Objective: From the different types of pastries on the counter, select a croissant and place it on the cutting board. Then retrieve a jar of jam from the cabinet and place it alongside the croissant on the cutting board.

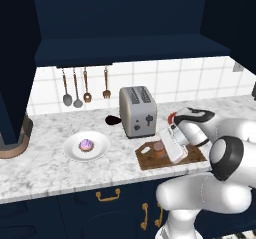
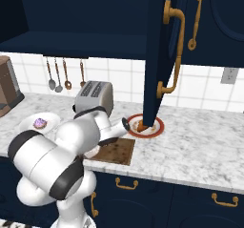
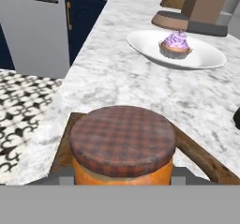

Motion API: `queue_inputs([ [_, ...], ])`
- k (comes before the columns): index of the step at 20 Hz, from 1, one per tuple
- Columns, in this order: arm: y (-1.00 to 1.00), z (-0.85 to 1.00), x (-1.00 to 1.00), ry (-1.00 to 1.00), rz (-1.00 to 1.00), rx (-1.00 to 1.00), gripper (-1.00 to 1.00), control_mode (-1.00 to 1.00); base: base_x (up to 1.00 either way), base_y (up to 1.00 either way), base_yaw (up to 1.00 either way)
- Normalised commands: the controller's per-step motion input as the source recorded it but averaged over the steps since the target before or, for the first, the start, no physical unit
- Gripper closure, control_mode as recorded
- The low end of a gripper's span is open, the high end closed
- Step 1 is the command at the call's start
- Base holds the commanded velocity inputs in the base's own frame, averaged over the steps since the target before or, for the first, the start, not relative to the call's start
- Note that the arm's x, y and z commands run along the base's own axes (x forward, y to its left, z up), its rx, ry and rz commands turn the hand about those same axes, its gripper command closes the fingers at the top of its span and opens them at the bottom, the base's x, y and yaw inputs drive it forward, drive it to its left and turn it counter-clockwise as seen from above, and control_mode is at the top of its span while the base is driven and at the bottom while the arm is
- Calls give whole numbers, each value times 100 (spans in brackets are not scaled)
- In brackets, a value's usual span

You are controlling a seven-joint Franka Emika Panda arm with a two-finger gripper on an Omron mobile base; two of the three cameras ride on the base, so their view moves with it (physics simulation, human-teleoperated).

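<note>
Right under the lens we have the jar of jam [image 3: 123, 145], its plaid brownish lid filling the lower middle of the hand view, orange body just peeking below. We see the pincer [image 1: 161, 149] clenched on the jar of jam, the jar sitting low over the cutting board [image 1: 192, 158]; whether its base touches the wood we cannot tell. In the left base view the jar [image 1: 159, 149] shows as a small reddish-brown cylinder just beside our white hand, over the left part of the board. The board's dark wooden edge [image 3: 201, 160] runs out from under the jar on both sides in the hand view.

Outward from the pincer now: past the jar, across a stretch of marbled surface [image 3: 140, 82], lies a white plate [image 3: 206, 56] carrying the purple-frosted pastry [image 3: 176, 45]. From the left base view that plate [image 1: 100, 150] sits well apart from the pincer, toward the surface's left end, with the toaster [image 1: 137, 111] standing behind and between them, near the wall.

In the right base view our arm covers the pincer; just beyond the board [image 2: 119, 150] we see a red-rimmed plate [image 2: 157, 127], partly hidden by the open navy cabinet door [image 2: 159, 50]. Utensils [image 1: 77, 88] hang on the tiled wall behind.
</note>
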Motion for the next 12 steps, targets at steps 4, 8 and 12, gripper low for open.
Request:
queue_inputs([
  [4,-4,-22,13,0,0,0,100,-100,0,0,0],
  [8,-7,-20,12,0,0,0,100,-100,0,0,0],
  [12,-3,-14,17,1,0,0,100,-100,0,0,0],
])
